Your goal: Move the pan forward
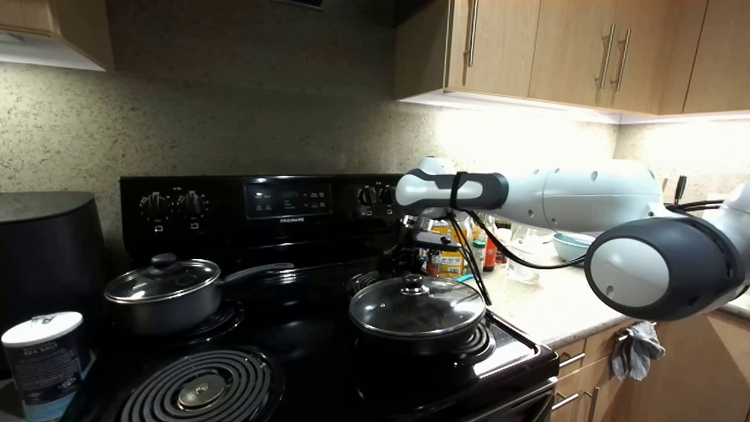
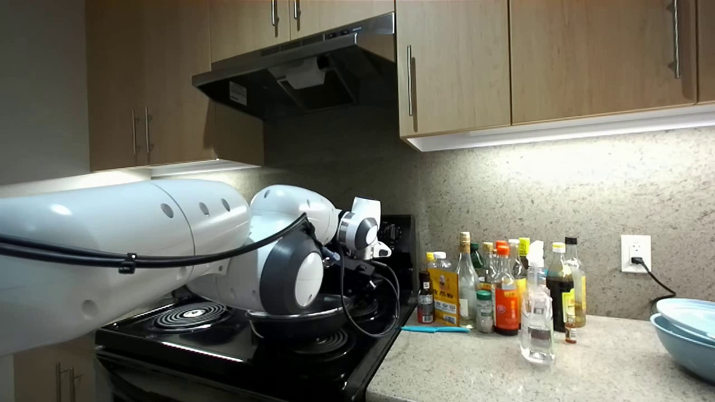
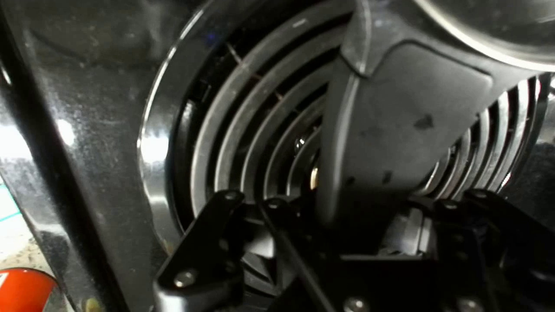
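The pan (image 1: 404, 340), dark and shallow under a domed glass lid (image 1: 430, 302) with a central knob, stands over the front burner on the counter side of the stove. Its far side shows the gripper (image 1: 404, 255) as a dark, partly hidden shape. In an exterior view the arm covers much of the pan (image 2: 301, 325). From the wrist, the grey handle (image 3: 403, 117) crosses a coil burner and runs down toward the jaws. My gripper (image 3: 360, 206) is shut and empty close to this handle; the handle's near end lies in shadow. A bit of the rim appears at the upper right.
A lidded pot (image 1: 170, 308) sits on another burner, its handle pointing toward the stove's middle. A salt container (image 1: 44, 363) stands beside the stove. Several bottles (image 2: 505, 304), a blue knife (image 2: 435, 329) and a spray bottle (image 2: 537, 318) occupy the counter. The range hood (image 2: 246, 70) hangs above.
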Motion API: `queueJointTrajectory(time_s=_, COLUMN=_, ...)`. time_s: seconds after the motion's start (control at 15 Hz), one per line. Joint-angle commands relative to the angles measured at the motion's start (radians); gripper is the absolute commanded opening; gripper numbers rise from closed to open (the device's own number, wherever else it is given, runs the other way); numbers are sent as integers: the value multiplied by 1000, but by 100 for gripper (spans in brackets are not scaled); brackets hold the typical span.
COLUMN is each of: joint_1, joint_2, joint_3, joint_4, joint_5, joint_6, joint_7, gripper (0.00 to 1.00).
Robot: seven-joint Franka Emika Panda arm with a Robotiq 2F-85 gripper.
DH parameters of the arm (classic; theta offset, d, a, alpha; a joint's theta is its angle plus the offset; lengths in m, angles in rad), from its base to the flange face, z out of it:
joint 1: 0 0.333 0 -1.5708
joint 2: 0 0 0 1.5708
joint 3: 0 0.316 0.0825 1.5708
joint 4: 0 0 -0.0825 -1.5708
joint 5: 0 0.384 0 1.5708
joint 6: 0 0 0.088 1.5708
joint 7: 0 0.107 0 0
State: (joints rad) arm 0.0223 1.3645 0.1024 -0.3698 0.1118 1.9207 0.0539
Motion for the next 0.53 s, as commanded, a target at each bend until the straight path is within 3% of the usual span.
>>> queueJointTrajectory(time_s=0.0, joint_1=-1, joint_2=0, joint_3=0, joint_4=0, joint_5=0, joint_6=0, joint_7=0, gripper=0)
queueJointTrajectory(time_s=0.47, joint_1=-5, joint_2=-10, joint_3=-8, joint_4=5, joint_5=4, joint_6=4, joint_7=118, gripper=0)
